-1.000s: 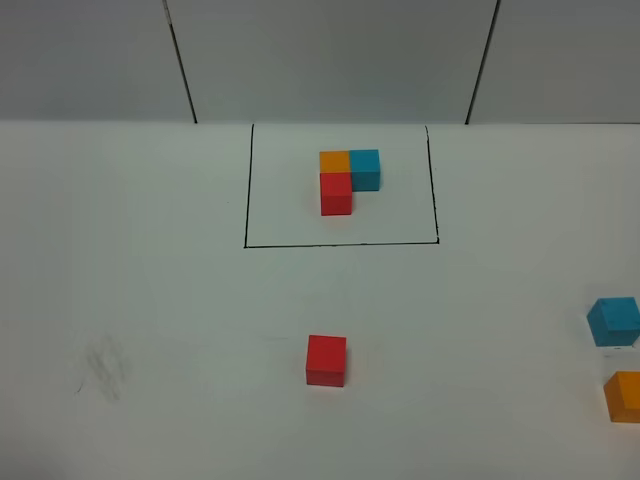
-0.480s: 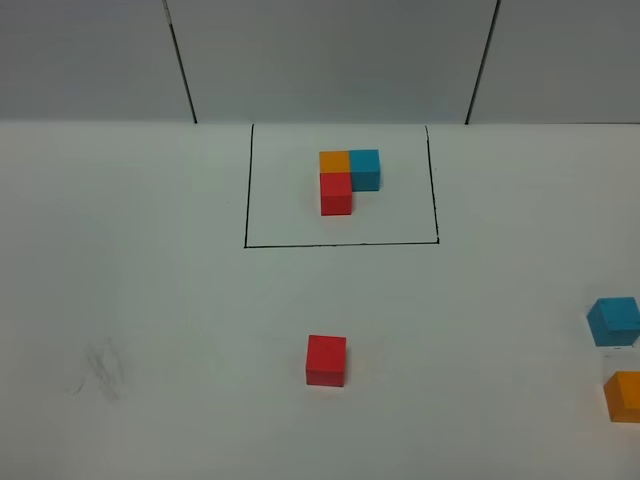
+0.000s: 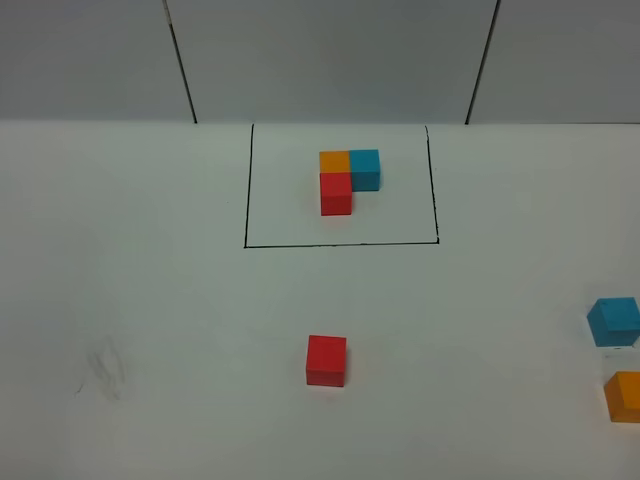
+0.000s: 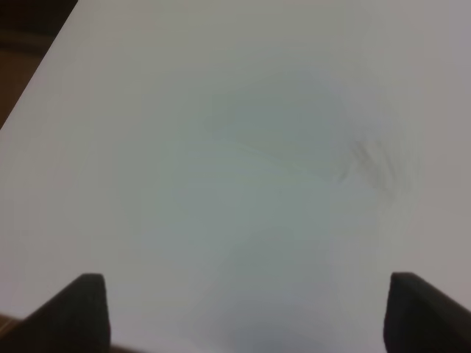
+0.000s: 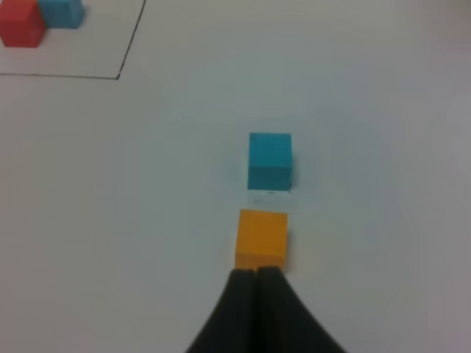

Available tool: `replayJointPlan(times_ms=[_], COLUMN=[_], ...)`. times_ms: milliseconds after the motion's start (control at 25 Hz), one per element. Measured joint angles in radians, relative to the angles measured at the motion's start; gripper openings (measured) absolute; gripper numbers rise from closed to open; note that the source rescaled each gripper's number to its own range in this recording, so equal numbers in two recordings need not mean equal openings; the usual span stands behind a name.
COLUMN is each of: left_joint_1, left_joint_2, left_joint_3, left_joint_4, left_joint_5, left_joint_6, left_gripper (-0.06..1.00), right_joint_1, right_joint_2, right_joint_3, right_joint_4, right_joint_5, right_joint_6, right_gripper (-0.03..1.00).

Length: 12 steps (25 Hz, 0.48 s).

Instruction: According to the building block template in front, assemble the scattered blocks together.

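Observation:
The building block template (image 3: 347, 178), an orange, blue and red L-shaped trio, sits inside a black drawn rectangle at the back middle; part of it shows in the right wrist view (image 5: 26, 20). The loose red cube (image 3: 326, 360) lies in the middle front. The loose light blue cube (image 3: 614, 321) (image 5: 269, 160) and the loose orange cube (image 3: 624, 396) (image 5: 261, 238) lie at the right edge. My right gripper (image 5: 256, 276) is shut and empty, its tips high up in front of the orange cube. My left gripper (image 4: 243, 298) is open over bare table. Neither gripper shows in the exterior view.
The white table (image 3: 150, 300) has a faint grey smudge (image 3: 103, 368) at the front left, also in the left wrist view (image 4: 372, 162). The table's edge (image 4: 37, 73) shows in that view. A grey panelled wall (image 3: 330, 60) stands behind the table.

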Motion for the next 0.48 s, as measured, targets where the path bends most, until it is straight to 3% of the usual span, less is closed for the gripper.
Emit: replayJointPlan(times_ms=[480], left_joint_1=[0.0], left_joint_2=[-0.018], left_joint_3=[0.027], left_joint_4=[-0.011], left_joint_5=[-0.052], left_joint_6=[-0.014], left_gripper=[0.82], right_joint_1=[0.0], right_joint_2=[0.0], right_joint_3=[0.0], right_joint_4=[0.0], right_joint_5=[0.0], right_joint_6=[0.0], right_gripper=[0.0])
